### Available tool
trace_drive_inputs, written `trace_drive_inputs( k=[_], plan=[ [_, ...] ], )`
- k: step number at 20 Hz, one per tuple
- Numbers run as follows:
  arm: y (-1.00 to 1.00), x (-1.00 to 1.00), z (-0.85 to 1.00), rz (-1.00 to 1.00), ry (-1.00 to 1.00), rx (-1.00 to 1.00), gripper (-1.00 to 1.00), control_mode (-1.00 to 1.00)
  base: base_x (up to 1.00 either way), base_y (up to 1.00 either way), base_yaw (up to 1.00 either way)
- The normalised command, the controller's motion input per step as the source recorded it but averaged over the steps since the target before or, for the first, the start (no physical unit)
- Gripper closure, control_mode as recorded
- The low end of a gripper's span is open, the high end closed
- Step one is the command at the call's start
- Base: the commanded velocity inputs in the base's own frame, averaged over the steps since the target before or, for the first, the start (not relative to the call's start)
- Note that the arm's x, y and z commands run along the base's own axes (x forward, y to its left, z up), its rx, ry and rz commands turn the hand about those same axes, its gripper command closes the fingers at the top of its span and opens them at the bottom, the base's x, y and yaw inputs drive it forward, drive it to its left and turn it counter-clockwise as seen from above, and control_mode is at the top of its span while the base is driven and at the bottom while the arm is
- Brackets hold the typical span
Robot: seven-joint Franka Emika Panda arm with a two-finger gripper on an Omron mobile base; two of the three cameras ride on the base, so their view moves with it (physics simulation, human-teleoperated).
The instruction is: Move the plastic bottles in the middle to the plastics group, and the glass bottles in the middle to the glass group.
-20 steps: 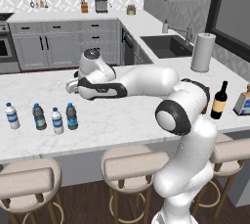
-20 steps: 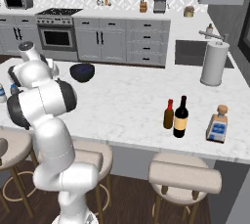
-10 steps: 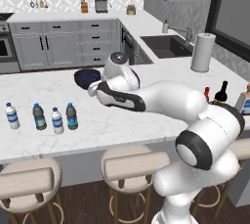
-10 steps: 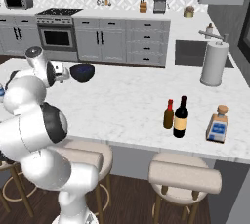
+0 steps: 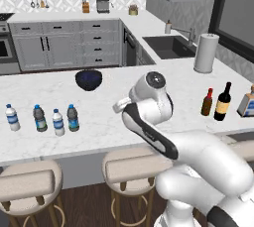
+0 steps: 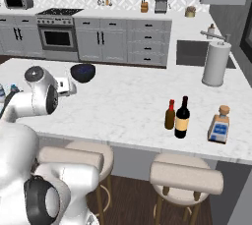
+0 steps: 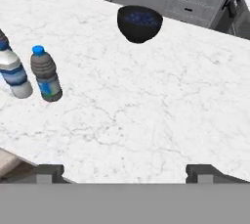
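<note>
Dark bowl (image 7: 139, 23) beyond bottles (image 7: 46, 74)

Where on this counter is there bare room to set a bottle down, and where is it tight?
The widest bare stretch lies between the dark bowl and the wine bottle, and in front of the bowl. It is tight in the row of four water bottles on the left, and where the small brown bottle stands beside the wine bottle, with the squat bottle further right.
</note>
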Motion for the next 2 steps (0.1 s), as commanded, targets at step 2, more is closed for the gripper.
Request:
trace_drive_inputs(
  k=[2],
  plan=[
    [-0.60,-1.00,0.03,-0.02,-0.14,0.00,-1.00,-1.00,0.00,0.00,0.00]
  ],
)
